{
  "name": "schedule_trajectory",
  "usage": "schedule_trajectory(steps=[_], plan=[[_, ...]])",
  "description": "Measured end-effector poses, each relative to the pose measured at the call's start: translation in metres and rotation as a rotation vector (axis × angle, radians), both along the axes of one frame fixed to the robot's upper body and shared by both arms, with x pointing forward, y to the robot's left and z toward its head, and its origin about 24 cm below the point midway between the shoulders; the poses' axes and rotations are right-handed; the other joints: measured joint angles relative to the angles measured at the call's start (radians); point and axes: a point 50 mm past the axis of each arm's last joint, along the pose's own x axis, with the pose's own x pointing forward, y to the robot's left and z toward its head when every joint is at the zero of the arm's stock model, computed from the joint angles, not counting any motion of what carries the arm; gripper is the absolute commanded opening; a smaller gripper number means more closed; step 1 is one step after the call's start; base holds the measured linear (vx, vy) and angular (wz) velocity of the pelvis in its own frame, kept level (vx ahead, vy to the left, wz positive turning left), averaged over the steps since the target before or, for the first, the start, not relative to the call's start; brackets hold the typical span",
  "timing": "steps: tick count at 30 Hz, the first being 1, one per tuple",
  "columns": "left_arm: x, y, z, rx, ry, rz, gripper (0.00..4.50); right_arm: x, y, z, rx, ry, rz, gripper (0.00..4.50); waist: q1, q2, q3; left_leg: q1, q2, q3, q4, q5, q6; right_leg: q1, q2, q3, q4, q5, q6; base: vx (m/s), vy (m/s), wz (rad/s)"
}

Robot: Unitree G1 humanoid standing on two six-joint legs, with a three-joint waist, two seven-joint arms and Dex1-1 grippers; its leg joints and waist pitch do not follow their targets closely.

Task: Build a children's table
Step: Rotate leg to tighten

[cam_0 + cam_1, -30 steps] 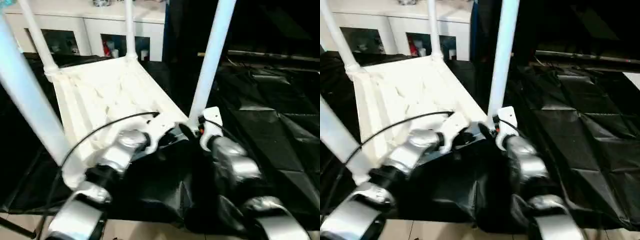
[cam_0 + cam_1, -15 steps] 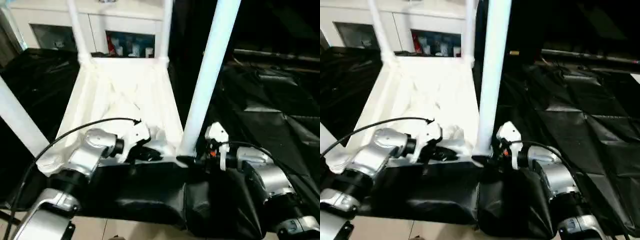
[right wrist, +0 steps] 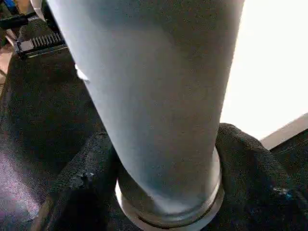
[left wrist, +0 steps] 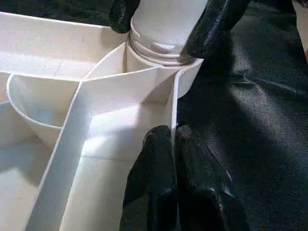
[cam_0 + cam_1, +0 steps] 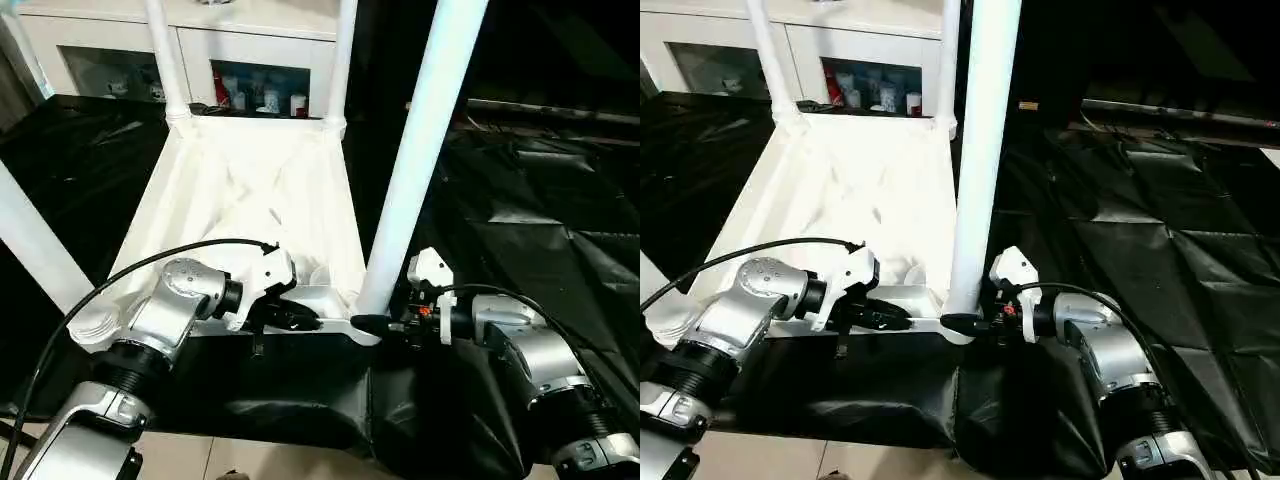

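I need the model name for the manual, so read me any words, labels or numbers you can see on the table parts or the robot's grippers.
There is no readable text.
The tabletop and the near leg are plain white.
The items in the cabinet behind are too small to read.

Two silver metallic forearms, segmented, with ribbed black joint rings near the elbows. White plastic wrist housings. Left gripper point(image 5: 305, 322) and right gripper point(image 5: 372, 324): matte black rubbery fingers point(image 4: 159, 173). Thin black cable point(image 5: 110, 285) loops over left forearm; another along right wrist. Small red-orange detail by right wrist housing.
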Motion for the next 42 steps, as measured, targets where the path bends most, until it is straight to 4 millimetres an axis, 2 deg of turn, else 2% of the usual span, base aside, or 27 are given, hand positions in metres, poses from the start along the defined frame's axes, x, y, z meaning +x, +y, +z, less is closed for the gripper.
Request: schedule_trajectory(steps=[3,9,15,18,19,20,23,26,31,37,42], plan=[[0.002,-0.004,-0.001,0.001,-0.023,0.022,0.0,0.002,-0.001,-0.002,0.003,-0.004,-0.041,2.62,0.0,0.0,0.0,0.0,0.0,0.0,0.001,0.0,0.0,0.001,0.0,0.0,0.001,0.0,0.0,0.0,0.0,0.0],[0.019,-0.032,-0.006,0.014,-0.11,0.199,0.0,0.021,-0.002,-0.012,0.042,-0.021,-0.402,2.61,-0.004,0.0,0.0,0.003,0.0,0.0,0.002,0.001,-0.001,0.005,-0.001,0.001,0.002,0.002,0.002,0.0,0.0,0.0],[0.031,-0.063,-0.008,0.031,-0.155,0.404,0.0,0.047,0.018,-0.013,0.037,-0.009,-0.777,2.61,-0.017,0.001,-0.001,0.003,0.0,-0.001,0.002,0.001,-0.001,0.005,0.0,0.0,0.001,0.004,0.003,0.0,0.0,0.0],[0.032,-0.07,-0.008,0.033,-0.171,0.435,0.0,0.054,0.026,-0.011,0.024,-0.01,-0.853,2.61,-0.024,0.003,-0.003,0.002,0.0,-0.002,0.002,0.001,-0.001,0.005,0.0,0.0,0.001,0.005,0.001,0.0,0.0,0.0],[0.032,-0.071,-0.008,0.031,-0.172,0.436,0.0,0.054,0.026,-0.011,0.023,-0.018,-0.855,2.61,-0.024,0.005,-0.004,0.002,-0.001,-0.001,0.002,0.001,-0.001,0.005,0.0,0.001,0.0,0.004,0.001,0.0,0.0,0.0],[0.032,-0.071,-0.008,0.031,-0.174,0.436,0.0,0.054,0.026,-0.011,0.024,-0.023,-0.854,3.17,-0.024,0.006,-0.004,0.002,-0.001,-0.001,0.002,0.001,-0.001,0.005,0.0,0.001,0.0,0.003,0.001,0.0,0.0,0.0],[0.032,-0.071,-0.008,0.032,-0.177,0.435,0.0,0.054,0.027,-0.011,0.023,-0.028,-0.844,3.31,-0.024,0.005,-0.004,0.002,-0.001,-0.001,0.001,0.001,-0.001,0.004,0.0,0.001,0.0,0.003,0.001,0.0,0.0,0.0],[0.032,-0.07,-0.008,0.034,-0.181,0.436,0.0,0.053,0.029,-0.012,0.019,-0.035,-0.831,3.68,-0.026,0.005,-0.004,0.002,-0.001,-0.001,0.001,0.001,-0.001,0.004,0.0,0.0,0.001,0.003,0.001,0.0,0.0,0.0],[0.033,-0.064,-0.007,0.026,-0.173,0.411,0.0,0.051,0.022,-0.011,0.01,-0.053,-0.734,3.68,-0.027,0.005,-0.004,0.001,-0.001,-0.001,0.001,0.001,-0.001,0.003,0.0,0.0,0.0,0.003,0.001,0.0,0.0,0.0],[0.026,-0.03,-0.005,0.016,-0.14,0.268,0.0,0.032,0.006,-0.008,0.011,-0.049,-0.427,3.68,-0.026,0.005,-0.003,0.001,0.0,-0.001,-0.001,0.001,-0.001,0.002,0.001,0.0,0.0,0.003,0.001,0.0,0.0,0.0],[0.015,-0.011,-0.001,0.0,-0.076,0.135,0.0,0.019,0.002,-0.002,0.008,-0.034,-0.206,3.68,-0.021,0.003,0.0,0.0,0.0,-0.001,0.0,0.001,-0.001,0.001,0.001,0.0,0.0,0.002,0.0,0.0,0.0,0.0]])
